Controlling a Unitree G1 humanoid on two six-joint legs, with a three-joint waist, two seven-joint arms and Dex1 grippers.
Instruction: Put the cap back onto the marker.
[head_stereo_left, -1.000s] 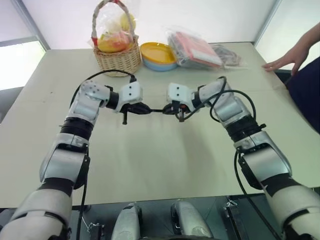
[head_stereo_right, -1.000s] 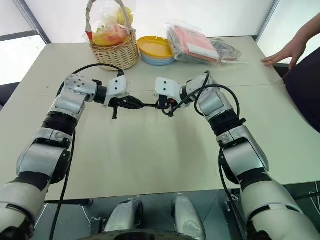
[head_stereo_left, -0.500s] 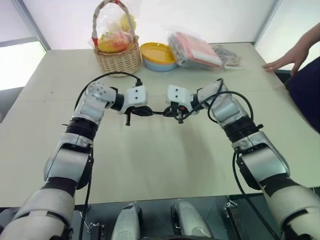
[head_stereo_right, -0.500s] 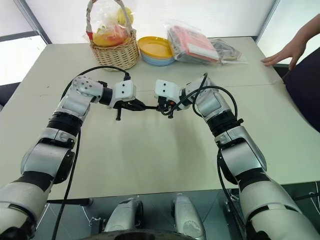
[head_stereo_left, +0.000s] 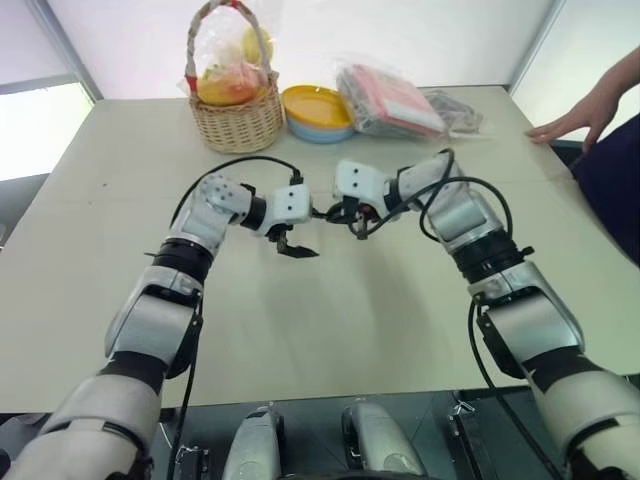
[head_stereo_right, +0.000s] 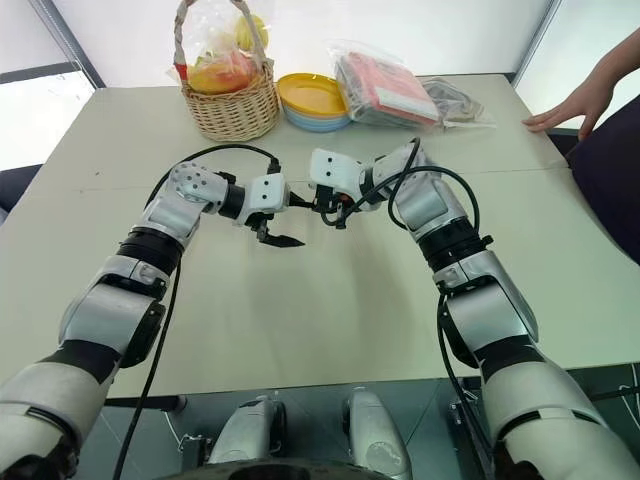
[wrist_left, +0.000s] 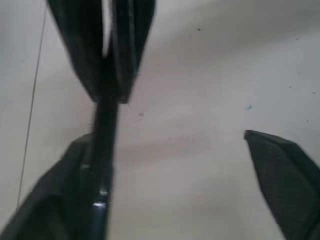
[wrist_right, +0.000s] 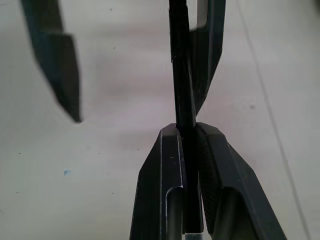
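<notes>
Two grippers meet over the middle of the table, well clear of its near edge. Left gripper jaws wide apart, gripping nothing; one finger stands well off the marker. Right gripper jaws pinched narrow around the marker, which sticks out level toward the left gripper, above the tabletop. Cap can't be told apart from the marker end. Marker looks light, stiff, smooth, likely slippery; best held mid-barrel, square across. Basket, plates and bag at far edge; person's hand on far right corner.
</notes>
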